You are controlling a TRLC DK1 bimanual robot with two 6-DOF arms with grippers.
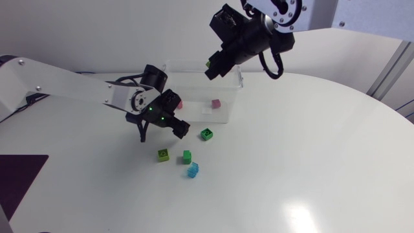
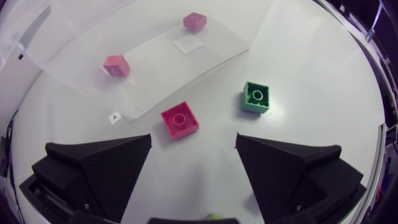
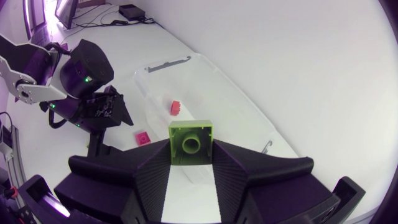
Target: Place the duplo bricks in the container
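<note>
Round white table (image 1: 310, 162): its curved edge ran well apart from every brick. The loose bricks sat in 1 cluster near the middle, just in front of the clear rectangular plastic container (image 1: 194, 97).

Right gripper (image 1: 217, 65) hung over the container's far rim, fingers closed from 2 sides on a lime-green square duplo brick (image 3: 191, 140), hollow underside facing the wrist camera.

Left gripper (image 2: 193, 146) hovered low beside the container's near wall, fingers spread wide, gripping nothing. A red square duplo brick (image 2: 180, 120) lay on the table just ahead of the gap, touching neither finger. A dark green duplo brick (image 2: 255, 98) lay near, ahead of the other finger.

Inside the container: 2 bricks, a pink duplo brick (image 2: 116, 65) and a magenta duplo brick (image 2: 194, 21), well apart.

Also on the table: a yellow-green brick (image 1: 163, 155), a second green brick (image 1: 187, 156), a translucent blue brick (image 1: 193, 169).
</note>
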